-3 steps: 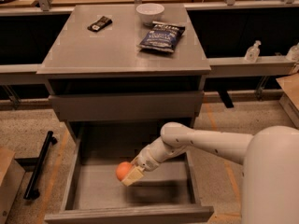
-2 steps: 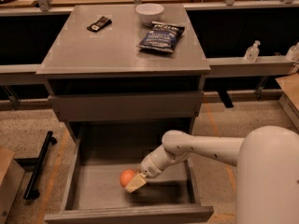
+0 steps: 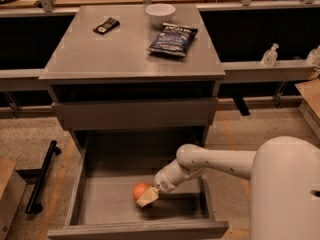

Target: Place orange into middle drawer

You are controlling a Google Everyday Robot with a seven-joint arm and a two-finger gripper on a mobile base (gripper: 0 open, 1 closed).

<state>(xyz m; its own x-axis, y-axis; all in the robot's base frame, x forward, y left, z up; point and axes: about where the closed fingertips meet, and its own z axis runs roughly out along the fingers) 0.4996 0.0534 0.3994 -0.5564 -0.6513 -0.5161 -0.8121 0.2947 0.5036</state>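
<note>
Seen from high in front of the cabinet (image 3: 125,54), facing it and angled down at close range, its top filling the upper frame, the open middle drawer (image 3: 105,207) below, the gripper (image 3: 147,198) inside at lower centre.

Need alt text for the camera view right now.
The gripper is down inside the open middle drawer, right beside the orange near the drawer floor. On the cabinet top sit a white bowl, a blue snack bag and a small dark packet.
</note>
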